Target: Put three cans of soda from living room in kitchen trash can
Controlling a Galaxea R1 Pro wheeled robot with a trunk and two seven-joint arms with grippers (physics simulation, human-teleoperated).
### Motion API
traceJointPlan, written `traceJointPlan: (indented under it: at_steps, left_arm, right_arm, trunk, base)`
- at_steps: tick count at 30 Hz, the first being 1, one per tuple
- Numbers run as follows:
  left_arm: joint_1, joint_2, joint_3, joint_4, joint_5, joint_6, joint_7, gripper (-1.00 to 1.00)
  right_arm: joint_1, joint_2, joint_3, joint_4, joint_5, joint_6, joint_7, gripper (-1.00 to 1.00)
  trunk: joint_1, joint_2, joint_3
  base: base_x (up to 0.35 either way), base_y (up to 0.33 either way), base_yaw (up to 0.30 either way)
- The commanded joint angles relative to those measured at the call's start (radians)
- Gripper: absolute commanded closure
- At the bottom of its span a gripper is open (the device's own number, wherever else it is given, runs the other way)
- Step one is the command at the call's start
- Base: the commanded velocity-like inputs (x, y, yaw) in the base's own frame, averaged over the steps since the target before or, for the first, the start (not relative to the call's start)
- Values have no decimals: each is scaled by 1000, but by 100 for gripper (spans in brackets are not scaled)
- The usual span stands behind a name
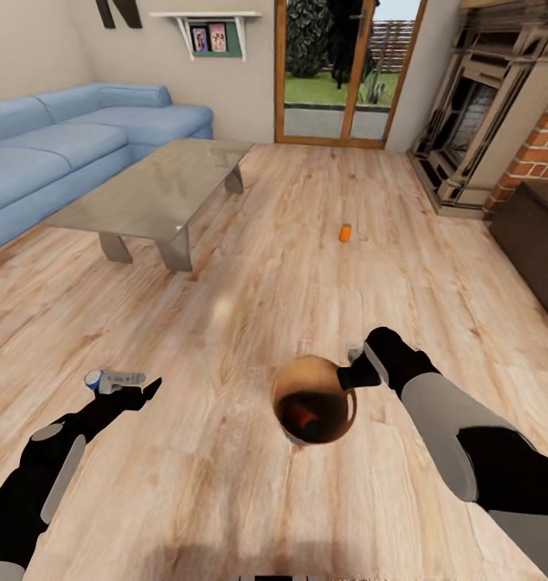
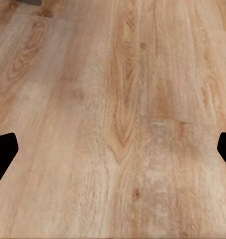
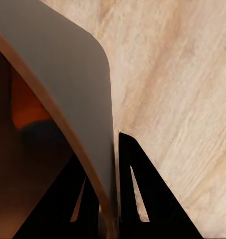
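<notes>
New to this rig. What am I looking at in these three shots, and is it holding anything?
It is a simulated two-armed wheeled robot in a living room. The wide picture comes from its head camera, looking down over both arms. The other two come from cameras near each end effector.

The right end effector pinches the rim of a round grey bin with a brown inside, held above the wood-plank floor; something orange lies inside.

The left end effector is open and empty, its fingertips spread over bare floor. A blue and white drink can lies beside it. An orange drink can stands farther off, to the right of the grey low table.
</notes>
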Motion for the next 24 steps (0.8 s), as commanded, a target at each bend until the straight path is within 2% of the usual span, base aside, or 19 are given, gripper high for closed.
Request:
traceJointPlan:
  at_steps: [1, 6, 9, 15, 24]
  left_arm:
    - [0, 0, 0, 0, 0, 0, 0, -100]
    - [0, 0, 0, 2, 0, 0, 0, -100]
    - [0, 0, 0, 3, -1, -1, 0, -100]
    - [0, 0, 0, 3, -2, 1, 9, -100]
    - [0, 0, 1, 6, -4, 15, 26, -100]
  right_arm:
    - [-11, -26, -14, 53, -33, 3, 32, 100]
    - [-87, -83, -25, 215, -29, 3, 84, 100]
    - [-121, -101, -26, 284, -25, 3, 97, 100]
    - [-132, -105, -25, 300, -22, 3, 101, 100]
    - [-134, -106, -11, 295, -18, 3, 101, 100]
  trunk:
    - [0, 0, -1]
    - [0, 0, -6]
    - [0, 0, -7]
    - [0, 0, -8]
    - [-35, 63, 21]
  base:
    - [0, 320, -183]
    - [0, 320, -159]
    - [0, 254, -57]
    - [0, 56, -10]
    - [0, 6, -1]
